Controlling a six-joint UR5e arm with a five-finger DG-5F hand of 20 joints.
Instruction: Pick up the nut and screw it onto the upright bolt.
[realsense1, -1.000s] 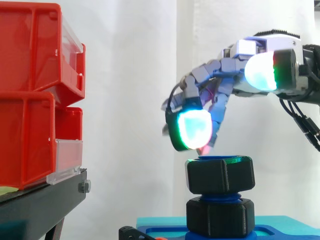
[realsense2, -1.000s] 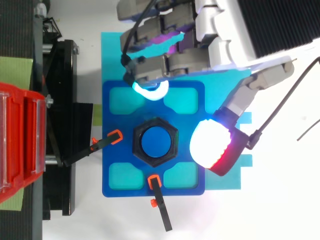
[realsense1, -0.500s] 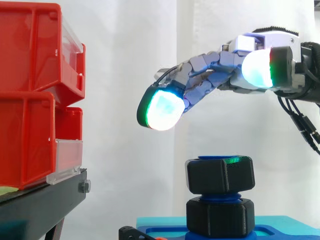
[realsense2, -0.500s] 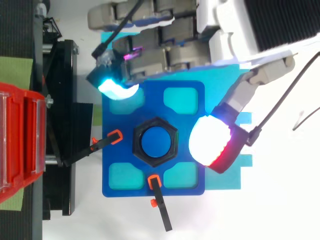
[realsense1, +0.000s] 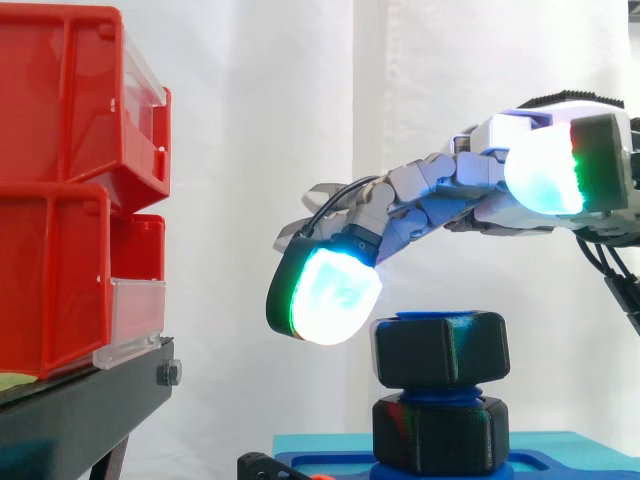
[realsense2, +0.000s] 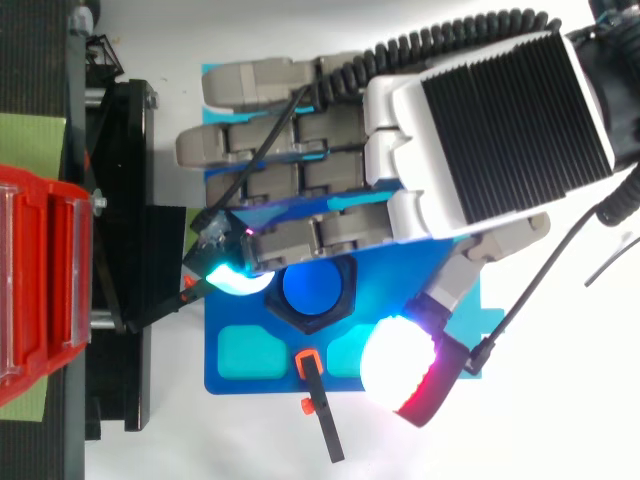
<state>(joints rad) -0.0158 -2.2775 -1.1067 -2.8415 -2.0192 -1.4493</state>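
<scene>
Nut (realsense1: 440, 348) sat on top of the upright bolt (realsense2: 312, 290), and my hand (realsense2: 480, 130) was over it, grasping nothing.

In the top view the black hex nut ringed the bolt's blue tip at the centre of the blue fixture plate (realsense2: 270, 375). A second black nut (realsense1: 440, 432) sat lower on the thread. My fingers (realsense1: 325, 297) were stretched out and relaxed, with one glowing pad at the nut's 9 o'clock, level with its upper edge. I could not tell whether it touched. My thumb pad (realsense2: 400, 360) hung at about 4 o'clock, apart from the nut. To turn it well, I judged I should bring pad and thumb onto opposite flats, press lightly, and keep the twist centred on the bolt. The red bins (realsense1: 70, 200) stood well off at 9 o'clock.
</scene>
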